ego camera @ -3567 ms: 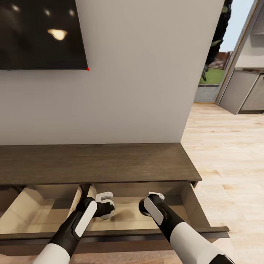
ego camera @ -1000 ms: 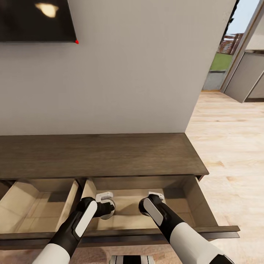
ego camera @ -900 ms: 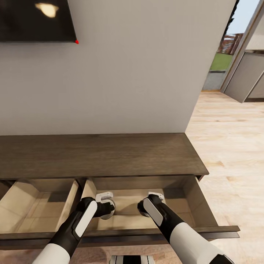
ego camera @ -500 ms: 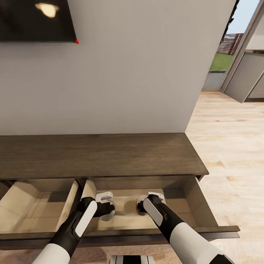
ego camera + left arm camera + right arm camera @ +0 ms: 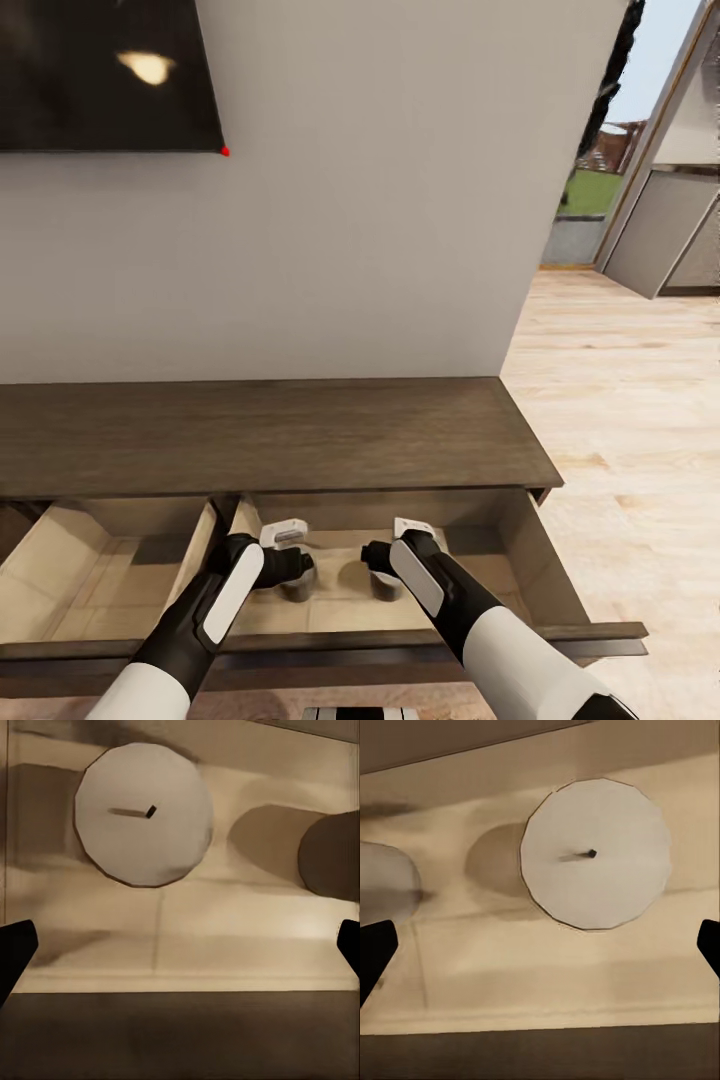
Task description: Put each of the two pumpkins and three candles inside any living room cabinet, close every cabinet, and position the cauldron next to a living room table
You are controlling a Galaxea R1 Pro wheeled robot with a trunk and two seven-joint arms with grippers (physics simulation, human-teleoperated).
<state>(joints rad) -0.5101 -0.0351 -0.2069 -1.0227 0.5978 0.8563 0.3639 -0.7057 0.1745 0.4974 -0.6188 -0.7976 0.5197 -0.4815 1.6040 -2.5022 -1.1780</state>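
- The left hand and the right hand hung over the open right-hand drawer of the cabinet.
- Both hands were spread wide and held nothing.
- One candle stood on the drawer floor below the left hand.
- A second candle stood below the right hand, the two apart.

No legible text or labels anywhere.
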